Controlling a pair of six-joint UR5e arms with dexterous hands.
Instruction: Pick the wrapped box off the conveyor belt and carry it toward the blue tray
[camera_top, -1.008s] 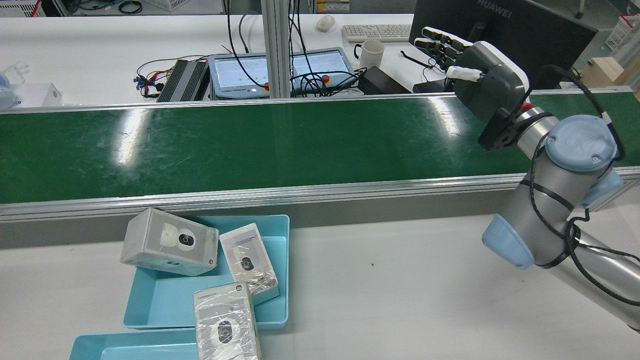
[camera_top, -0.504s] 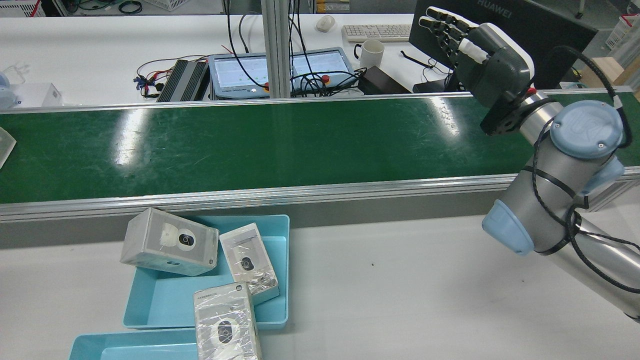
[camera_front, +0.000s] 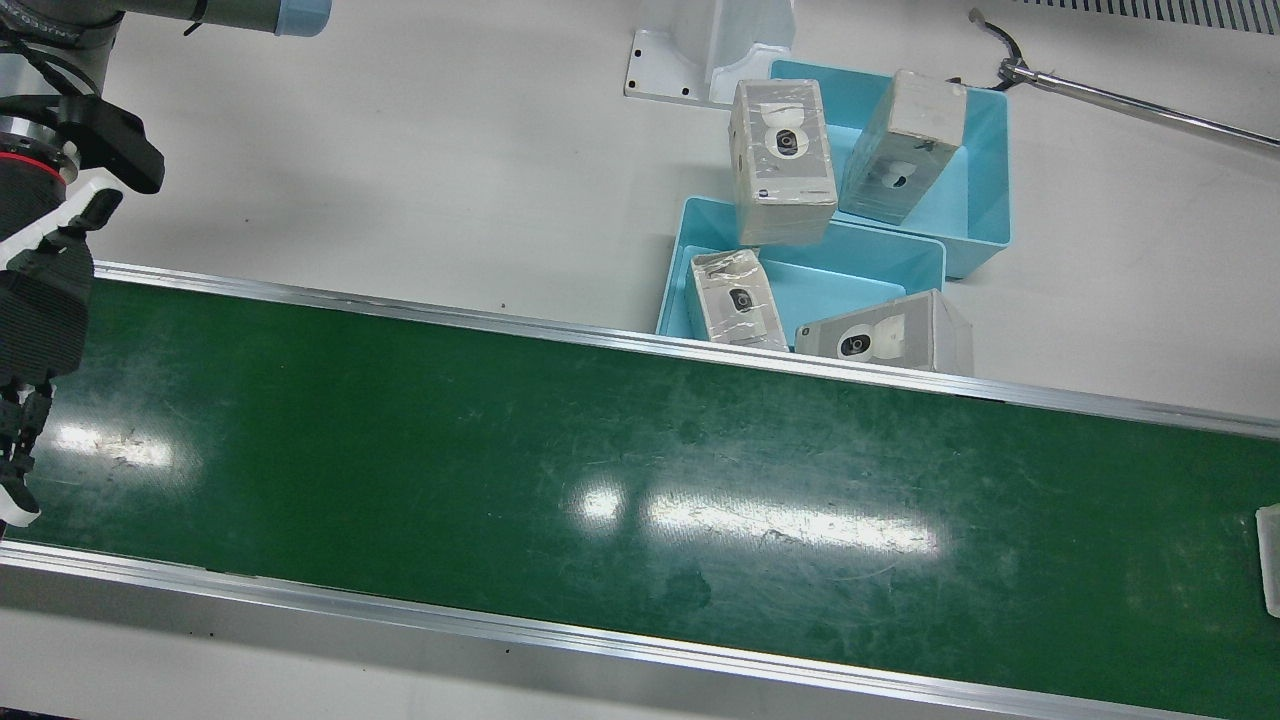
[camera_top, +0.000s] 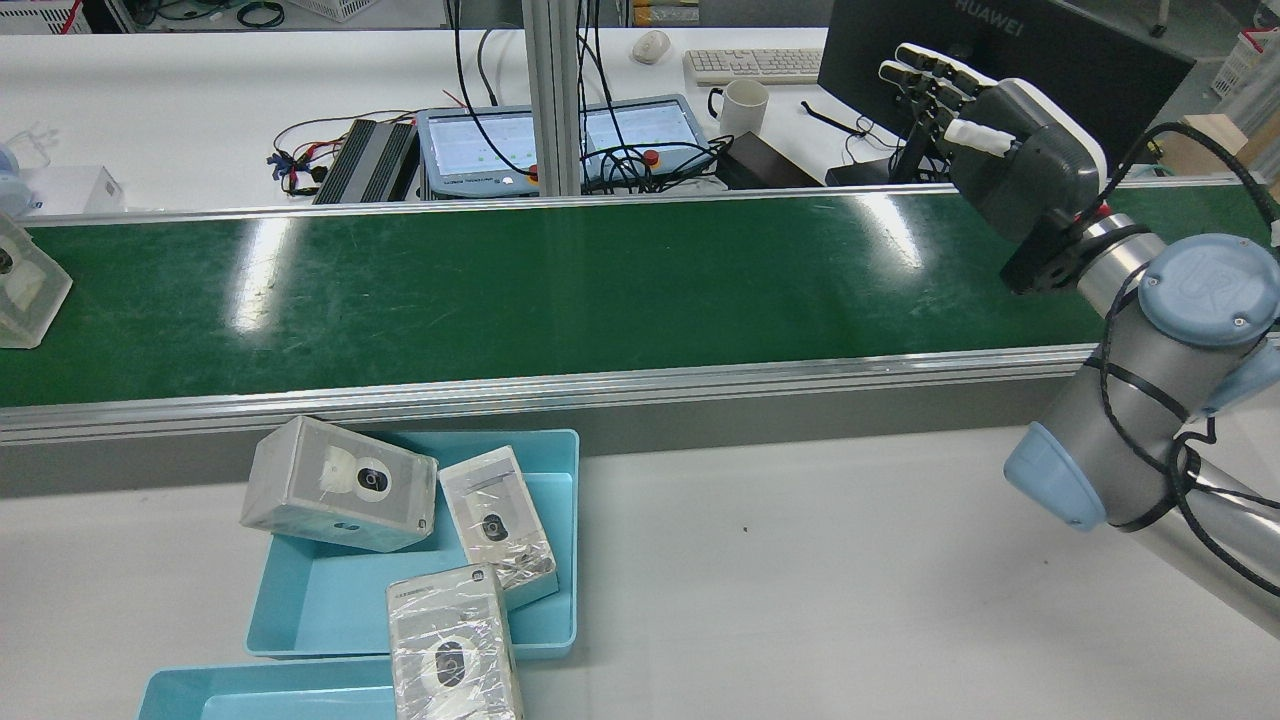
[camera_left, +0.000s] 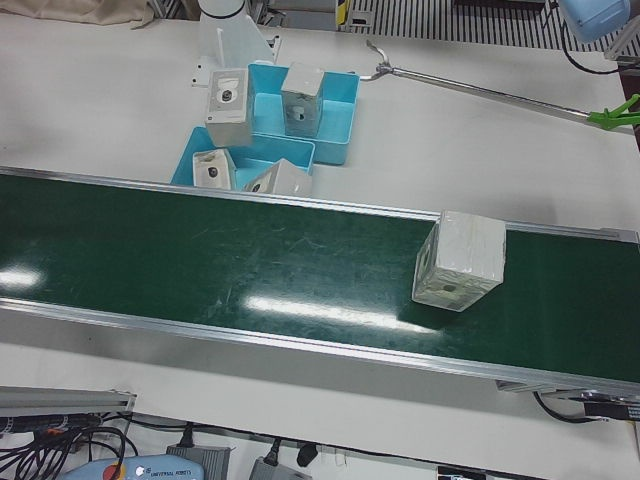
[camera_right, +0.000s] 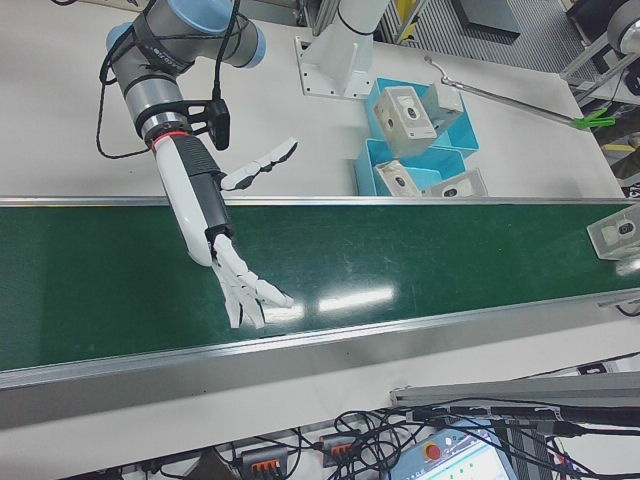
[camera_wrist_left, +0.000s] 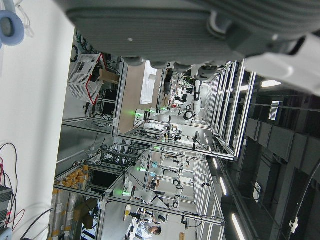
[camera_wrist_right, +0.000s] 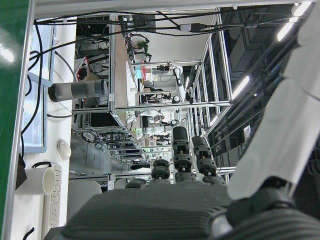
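A wrapped box lies on the green conveyor belt at the far left edge of the rear view. It also shows in the left-front view, in the right-front view and at the right edge of the front view. My right hand is open and empty, fingers straight, above the belt's opposite end, far from the box; it also shows in the right-front view and the front view. The blue tray sits on the table before the belt. Of my left hand only the palm shows.
Two blue trays stand together and hold several wrapped boxes, some leaning over the rims. A metal rod lies on the table behind them. A monitor, keyboard and mug stand beyond the belt.
The wrapped box has come into view on the belt from the rear view's left edge. My right hand has shifted right, still open.
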